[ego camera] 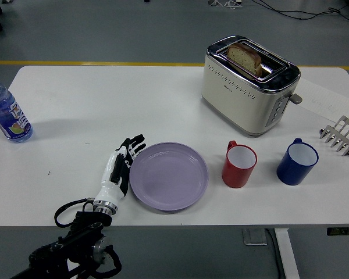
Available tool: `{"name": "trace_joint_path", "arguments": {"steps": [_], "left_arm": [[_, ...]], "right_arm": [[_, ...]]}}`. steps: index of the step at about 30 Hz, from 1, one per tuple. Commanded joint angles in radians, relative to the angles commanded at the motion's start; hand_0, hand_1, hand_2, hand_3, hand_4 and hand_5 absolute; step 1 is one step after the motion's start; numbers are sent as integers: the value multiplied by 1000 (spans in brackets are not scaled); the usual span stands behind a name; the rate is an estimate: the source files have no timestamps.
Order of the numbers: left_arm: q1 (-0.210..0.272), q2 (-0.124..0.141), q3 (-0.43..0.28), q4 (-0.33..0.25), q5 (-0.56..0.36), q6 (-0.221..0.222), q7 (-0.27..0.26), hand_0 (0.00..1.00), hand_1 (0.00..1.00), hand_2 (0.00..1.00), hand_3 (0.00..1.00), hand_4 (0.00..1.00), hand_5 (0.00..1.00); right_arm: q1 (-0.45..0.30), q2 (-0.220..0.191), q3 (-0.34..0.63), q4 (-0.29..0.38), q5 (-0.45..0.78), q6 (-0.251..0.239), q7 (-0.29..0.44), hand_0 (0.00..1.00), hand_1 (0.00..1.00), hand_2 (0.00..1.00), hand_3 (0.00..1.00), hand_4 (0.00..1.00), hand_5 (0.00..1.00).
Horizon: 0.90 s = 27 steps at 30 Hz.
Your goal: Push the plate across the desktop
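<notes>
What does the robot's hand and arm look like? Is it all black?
Not all black. The robot hand is white with black fingers, above a silver wrist ring. The arm below is black, with a black cable looping beside it.
</notes>
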Motion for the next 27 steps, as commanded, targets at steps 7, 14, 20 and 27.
{"name": "trace_joint_path", "arguments": {"steps": [7,14,20,27], "left_arm": [[-9,-4,13,-11,0,-5,0,821,836,846,740,474,950],[-7,-6,-4,-12,8,-4,0,821,837,846,739,468,943],[9,-10,-68,-10,31,2,0,821,836,846,737,468,942],[68,-18,-277,-16,129,36,0,810,830,845,738,468,943]], "right_arm": [[0,-1,-2,0,0,0,1,518,483,594,545,192,273],[1,-1,-5,0,4,-1,1,518,483,593,545,192,274],[1,-1,-8,0,9,-2,1,518,483,593,545,192,271],[4,-2,-11,0,10,-3,1,517,483,593,545,192,269]]}}
